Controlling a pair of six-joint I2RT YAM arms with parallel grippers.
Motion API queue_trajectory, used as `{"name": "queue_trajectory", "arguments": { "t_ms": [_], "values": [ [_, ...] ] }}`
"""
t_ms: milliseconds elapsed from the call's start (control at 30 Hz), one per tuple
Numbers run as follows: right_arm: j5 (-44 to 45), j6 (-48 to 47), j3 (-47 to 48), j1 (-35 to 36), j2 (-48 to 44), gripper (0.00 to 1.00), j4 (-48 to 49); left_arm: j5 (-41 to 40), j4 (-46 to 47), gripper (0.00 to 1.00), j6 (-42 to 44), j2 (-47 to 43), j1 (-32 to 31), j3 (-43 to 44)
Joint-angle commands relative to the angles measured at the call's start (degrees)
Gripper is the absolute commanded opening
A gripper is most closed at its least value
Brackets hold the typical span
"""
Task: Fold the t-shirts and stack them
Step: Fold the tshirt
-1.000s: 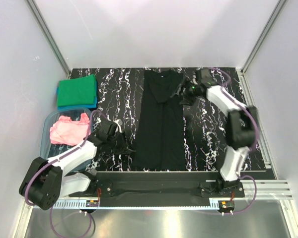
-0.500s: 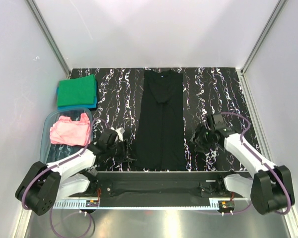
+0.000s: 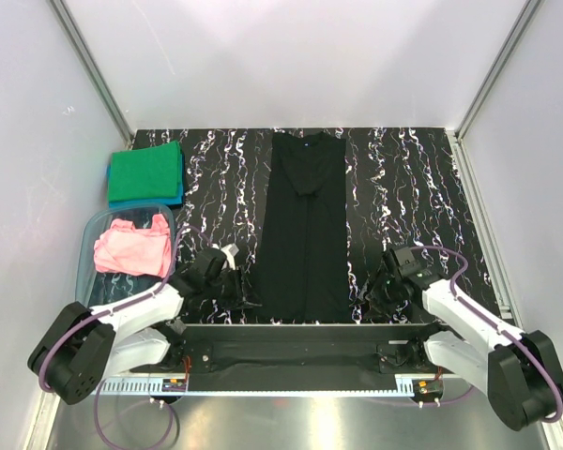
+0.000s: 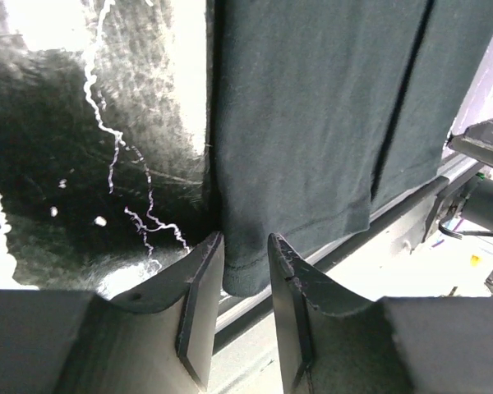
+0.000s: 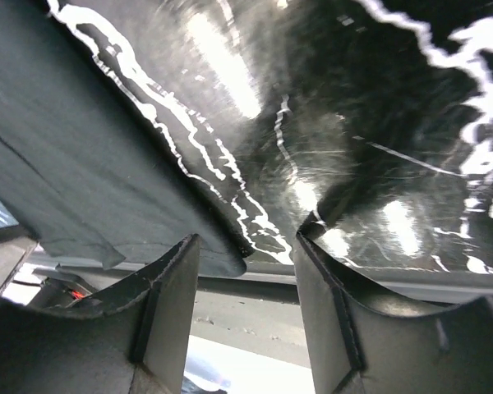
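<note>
Soft light from above makes the top view bright and sharp, the black shirt (image 3: 305,225) shows little detail, and the dimmer wrist views have white glare on the shiny counter (image 5: 230,74) and some blur.

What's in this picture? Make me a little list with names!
Black t-shirt: laid out long and narrow in the middle of the table, sides folded in, collar at the far end
Green t-shirt: folded, on top of the blue t-shirt, far left corner
Pink t-shirt: crumpled in the clear tub
Left jaws: apart, at the black t-shirt's near left hem corner
Right jaws: apart, at its near right hem corner
Still to do: black and pink t-shirts not yet on the stack
</note>
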Motion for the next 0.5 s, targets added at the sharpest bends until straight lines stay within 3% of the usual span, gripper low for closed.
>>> {"name": "queue_trajectory", "arguments": {
  "t_ms": [0,133,467],
  "values": [
    [0.9,1.9,-1.8,1.9,-1.0,0.56,3.2,-4.9,-3.5,0.34,0.8,-0.8,-0.3,-1.0],
    [0.3,1.3,-2.4,3.2,0.1,0.53,6.2,-4.1,-2.9,0.29,0.7,-0.4,-0.4,-1.3],
    [-1.4,2.4,-4.8,5.7,1.2,0.44,9.1,-3.5,-5.5,0.35,1.2,-0.8,-0.3,-1.1]
  ]
}}
